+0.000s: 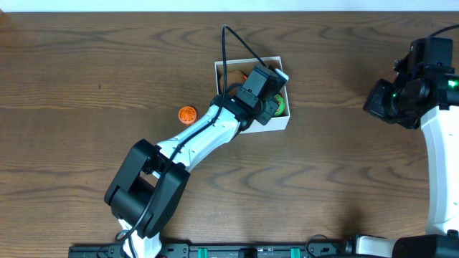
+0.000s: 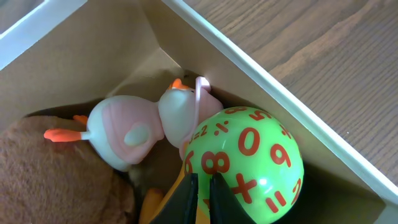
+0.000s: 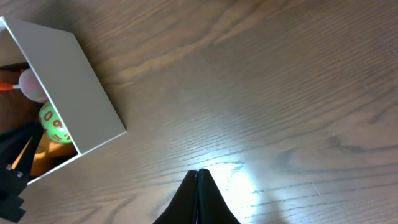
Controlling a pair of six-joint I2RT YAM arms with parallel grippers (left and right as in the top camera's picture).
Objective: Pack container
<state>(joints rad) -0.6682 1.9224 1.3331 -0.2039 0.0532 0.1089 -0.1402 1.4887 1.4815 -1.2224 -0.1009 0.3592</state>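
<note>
Square shallow white-walled, tan-lined container (image 1: 245, 61) sits upper-centre on brown wooden table (image 1: 86, 64). Left gripper (image 2: 203, 180) inside it, fingers pressed together, beside green plastic ball with red numerals (image 2: 252, 162). Right gripper (image 3: 199, 177) pressed together, well apart.

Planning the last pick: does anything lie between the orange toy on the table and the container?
Nothing visible on the table: bare wood separates the orange toy from the container. Only the left arm, reaching into the container, passes close by.
</note>
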